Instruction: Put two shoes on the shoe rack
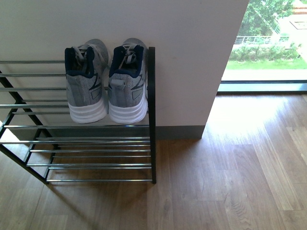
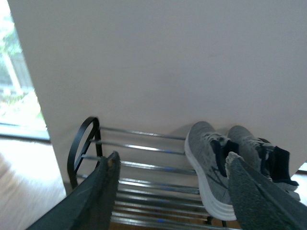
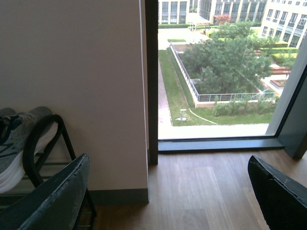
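Two grey knit shoes stand side by side on the shoe rack's [image 1: 152,115] top tier, heels toward me and toes at the wall: one shoe [image 1: 86,84] and the other shoe [image 1: 128,82] by the rack's right end frame. In the left wrist view both shoes [image 2: 208,167] rest on the chrome rods of the shoe rack [image 2: 144,165]. My left gripper [image 2: 172,160] is open, level with the top tier and holding nothing. My right gripper [image 3: 168,165] is open over bare floor; one shoe [image 3: 19,143] and the rack's end loop [image 3: 43,139] show at the edge. Neither arm appears in the front view.
A white wall [image 1: 182,57] stands right behind the rack, ending in a corner beside a floor-to-ceiling window [image 1: 268,43]. Wooden floor [image 1: 230,167] spreads to the right of the rack. The lower tiers [image 1: 96,153] hold nothing.
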{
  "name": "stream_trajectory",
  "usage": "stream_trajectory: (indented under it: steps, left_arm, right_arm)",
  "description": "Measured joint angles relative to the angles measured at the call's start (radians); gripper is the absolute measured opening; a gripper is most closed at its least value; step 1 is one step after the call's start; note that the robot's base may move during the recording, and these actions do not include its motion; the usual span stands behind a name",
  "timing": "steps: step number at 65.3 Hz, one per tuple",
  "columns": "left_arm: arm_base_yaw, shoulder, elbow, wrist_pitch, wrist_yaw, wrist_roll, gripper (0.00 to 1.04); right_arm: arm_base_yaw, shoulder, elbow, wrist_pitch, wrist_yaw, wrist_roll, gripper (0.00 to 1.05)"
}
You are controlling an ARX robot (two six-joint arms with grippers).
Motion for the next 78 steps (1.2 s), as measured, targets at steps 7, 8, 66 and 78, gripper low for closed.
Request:
stream_trajectory:
  steps: [7, 8, 66, 78]
  left_arm:
    - [-0.050, -0.047, -0.040, 0.002, -0.057, 0.022, 0.42]
    - [-0.061, -0.055, -0.047, 0.001, -0.068, 0.025, 0.39]
    - [-0.333, -0.441, -0.208, -0.225, -0.326, 0.037, 0.01]
    - [-0.334, -0.445, -0.209, -0.230, -0.327, 0.037, 0.01]
  right_arm:
    - [0.000, 0.000, 0.000, 0.000, 0.001, 0.000, 0.96]
    - [0.000, 0.000, 0.000, 0.000, 0.001, 0.000, 0.96]
    - [0.000, 0.000, 0.000, 0.000, 0.001, 0.000, 0.96]
    - [0.000, 0.000, 0.000, 0.000, 0.001, 0.000, 0.96]
